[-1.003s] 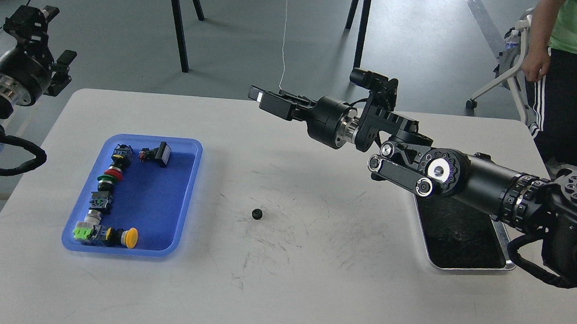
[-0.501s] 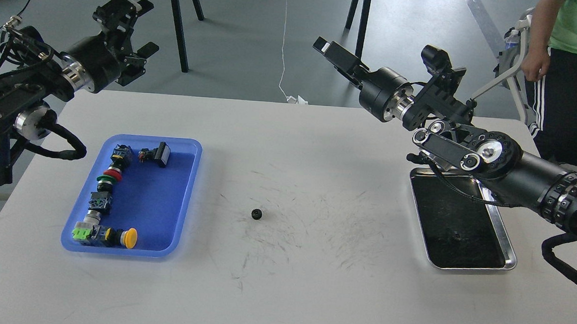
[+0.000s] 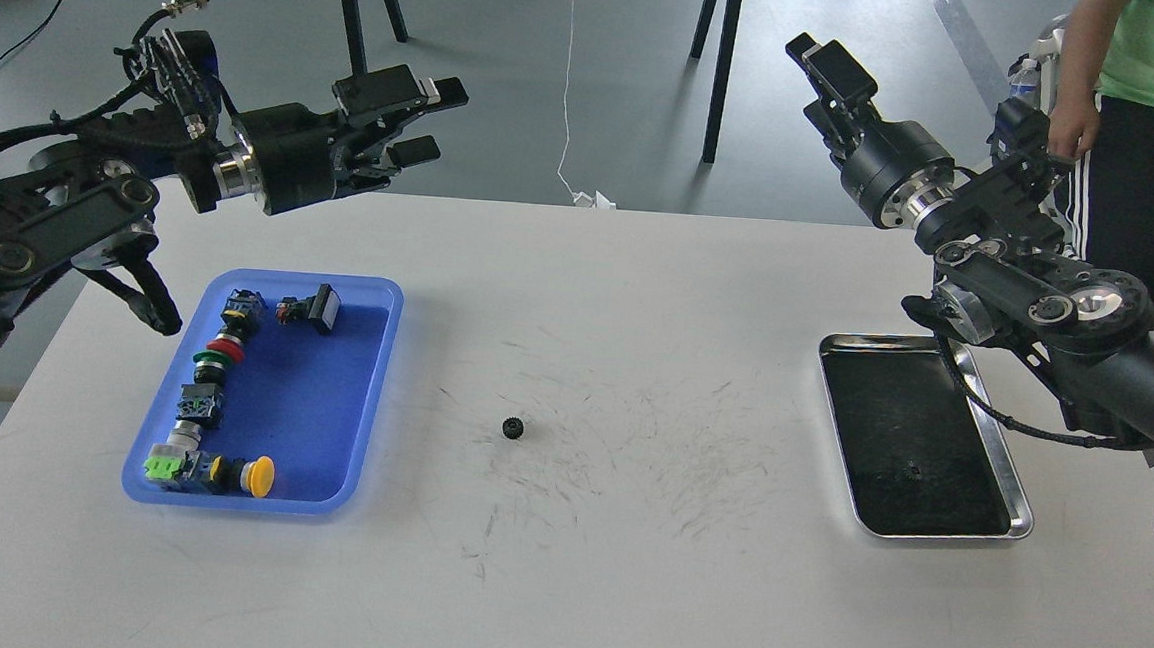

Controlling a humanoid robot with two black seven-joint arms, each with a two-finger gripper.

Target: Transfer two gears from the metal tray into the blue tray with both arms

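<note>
Head view. White table (image 3: 622,567). Gear (image 3: 514,427) lies alone on bare table near centre, between trays. Second gear (image 3: 914,471) tiny dark speck inside metal tray (image 3: 1022,497) at 3 o'clock. Blue tray (image 3: 377,402) at 9 o'clock holds row of push-button switches (image 3: 215,387) and black connector (image 3: 312,309). Left gripper (image 3: 429,120) raised at 10 o'clock, fingers spread, nothing held. Right gripper (image 3: 814,56) raised at 1 o'clock, seen from the side; spread or closed cannot tell.

Grey floor (image 3: 513,60), black stand legs (image 3: 356,10).
</note>
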